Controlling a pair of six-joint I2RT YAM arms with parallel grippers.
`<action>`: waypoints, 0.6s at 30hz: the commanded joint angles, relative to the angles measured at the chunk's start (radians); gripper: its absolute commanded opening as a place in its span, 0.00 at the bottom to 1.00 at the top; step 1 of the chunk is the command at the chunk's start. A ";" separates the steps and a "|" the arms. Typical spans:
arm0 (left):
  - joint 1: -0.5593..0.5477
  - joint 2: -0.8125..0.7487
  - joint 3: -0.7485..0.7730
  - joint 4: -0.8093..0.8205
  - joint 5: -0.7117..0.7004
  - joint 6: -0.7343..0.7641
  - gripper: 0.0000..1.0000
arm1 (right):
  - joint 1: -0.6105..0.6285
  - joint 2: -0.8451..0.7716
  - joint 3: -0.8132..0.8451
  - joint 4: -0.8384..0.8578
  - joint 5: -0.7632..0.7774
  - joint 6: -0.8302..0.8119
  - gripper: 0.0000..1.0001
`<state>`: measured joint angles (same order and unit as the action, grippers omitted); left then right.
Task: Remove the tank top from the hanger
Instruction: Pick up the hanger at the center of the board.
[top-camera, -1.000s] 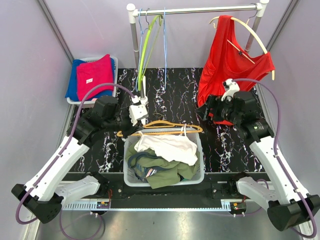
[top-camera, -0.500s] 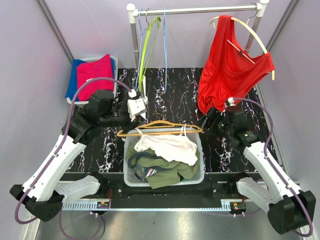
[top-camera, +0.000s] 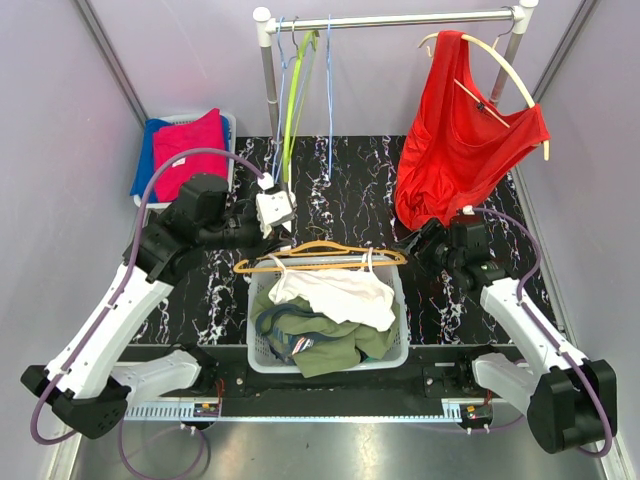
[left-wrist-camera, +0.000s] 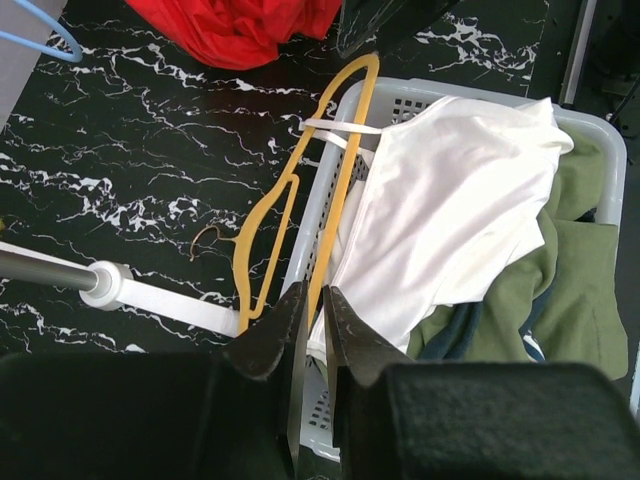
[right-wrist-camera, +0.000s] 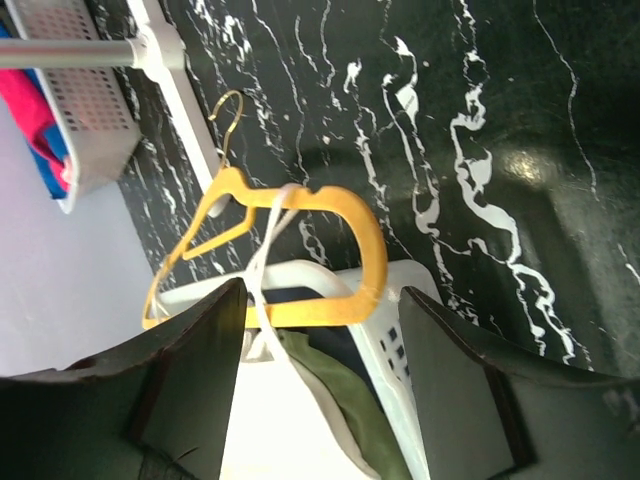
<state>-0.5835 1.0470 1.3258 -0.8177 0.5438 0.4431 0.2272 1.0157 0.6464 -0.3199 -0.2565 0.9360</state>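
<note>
- The black marbled tabletop (top-camera: 350, 190) carries one clothes rail (top-camera: 400, 19) at the back and two baskets: a large white one (top-camera: 402, 335) between your arms and a small one (top-camera: 229, 128) at the far left.
- You have two tank tops in view. The red one (top-camera: 455, 150) hangs on a cream hanger (top-camera: 520, 75) at the rail's right end. The white one (left-wrist-camera: 450, 200) lies on the clothes heaped in the large basket.
- The white top looks like the one to remove. Both straps are looped over the orange hanger (left-wrist-camera: 290, 190), which rests across the basket's far rim, so the removal is not finished.
- I can count those two hangers, plus a few thin green and blue ones (top-camera: 300, 80) at the rail's left end, too bunched to number.
- Your right gripper (right-wrist-camera: 322, 300) has its jaws spread wide and empty, facing the hanger.
- Your left gripper (left-wrist-camera: 312, 292) hovers over the basket's rim, jaws almost together with nothing visible between them.
- Next, you likely need one gripper on the hanger and the other drawing a strap off its shoulder.
</note>
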 joint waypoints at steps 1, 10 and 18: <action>0.004 0.007 0.058 0.029 0.036 -0.011 0.15 | -0.008 0.017 -0.019 0.090 -0.024 0.049 0.69; 0.004 0.005 0.075 0.029 0.031 -0.011 0.15 | -0.008 0.064 -0.063 0.133 -0.021 0.070 0.58; 0.004 -0.001 0.069 0.029 0.035 -0.017 0.15 | -0.011 0.069 -0.070 0.165 0.005 0.081 0.42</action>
<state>-0.5835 1.0557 1.3613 -0.8185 0.5472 0.4389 0.2230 1.0832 0.5770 -0.2180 -0.2722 1.0008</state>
